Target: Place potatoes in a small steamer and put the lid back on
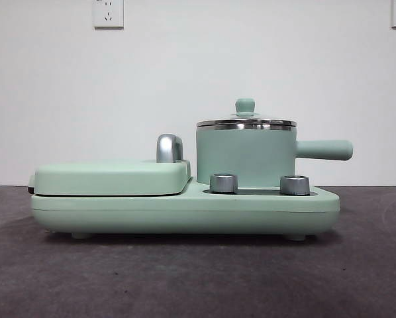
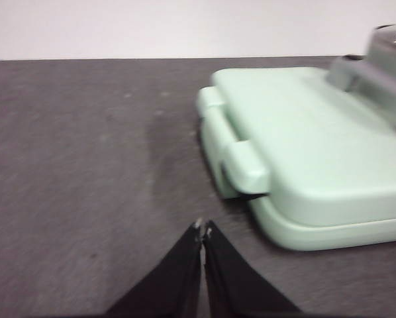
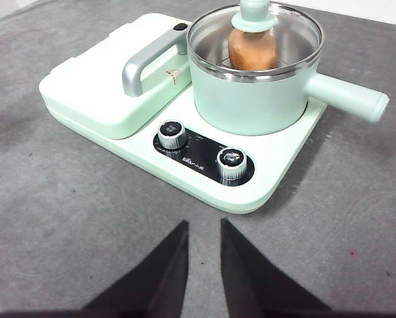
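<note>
The small steamer (image 1: 246, 156) (image 3: 251, 93) stands on the right half of a mint-green cooker base (image 1: 185, 209) (image 3: 277, 165), its straight handle (image 1: 325, 150) (image 3: 347, 96) sticking out sideways. The glass lid (image 3: 287, 36) sits on its steel rim, with the mint knob (image 1: 245, 105) (image 3: 254, 13) on top. Through the glass the golden-brown potato (image 3: 252, 50) shows inside the pot. My right gripper (image 3: 203, 228) is nearly shut over the bare table in front of the cooker's dials, holding nothing. My left gripper (image 2: 202, 228) is shut and empty, low over the table beside the cooker's griddle end.
A flat mint-green griddle cover (image 1: 112, 177) (image 2: 317, 146) (image 3: 99, 86) with a silver handle (image 1: 168, 148) (image 3: 148, 59) lies shut beside the pot. Two silver dials (image 1: 224, 183) (image 3: 172, 134) sit on the base's front. Dark grey table (image 1: 185, 278) runs all round, with a white wall behind.
</note>
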### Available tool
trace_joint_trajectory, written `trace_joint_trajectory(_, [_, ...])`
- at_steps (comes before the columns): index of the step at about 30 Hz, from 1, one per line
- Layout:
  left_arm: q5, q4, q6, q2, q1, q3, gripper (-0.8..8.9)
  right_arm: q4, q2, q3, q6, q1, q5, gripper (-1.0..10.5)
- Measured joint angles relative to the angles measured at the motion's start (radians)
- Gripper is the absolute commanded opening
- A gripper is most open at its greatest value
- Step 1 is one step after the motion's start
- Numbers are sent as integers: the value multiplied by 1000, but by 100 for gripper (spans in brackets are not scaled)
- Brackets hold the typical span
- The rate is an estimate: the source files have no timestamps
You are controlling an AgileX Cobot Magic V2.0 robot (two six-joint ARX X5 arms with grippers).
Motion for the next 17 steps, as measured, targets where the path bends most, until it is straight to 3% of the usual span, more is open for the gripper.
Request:
trace_joint_trajectory(5, [2,58,-12,-39,8,-67,6,2,0,0,0,0,0,71])
trace_joint_trajectory(10, [3,56,-108,-37,8,-68,6,2,0,0,0,0,0,71])
trace_joint_trajectory(17, [3,56,-132,-37,8,-68,6,3,0,0,0,0,0,71])
